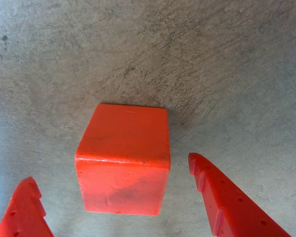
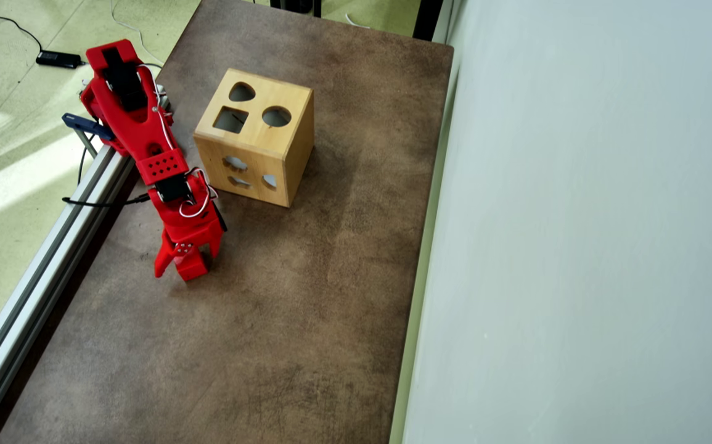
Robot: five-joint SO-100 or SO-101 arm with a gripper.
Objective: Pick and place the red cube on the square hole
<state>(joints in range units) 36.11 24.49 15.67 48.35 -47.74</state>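
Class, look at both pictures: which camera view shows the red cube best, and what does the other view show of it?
The wrist view shows it best: the red cube fills the middle of the frame, with top and front faces plain, resting on the table between the open jaws of the gripper. The overhead view shows only a small red block, hard to separate from the red arm.

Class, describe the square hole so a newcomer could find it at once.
Find the wooden box on the brown table in the overhead view. Its top face has three cutouts; the square hole is the only straight-edged one, unlike the round hole.
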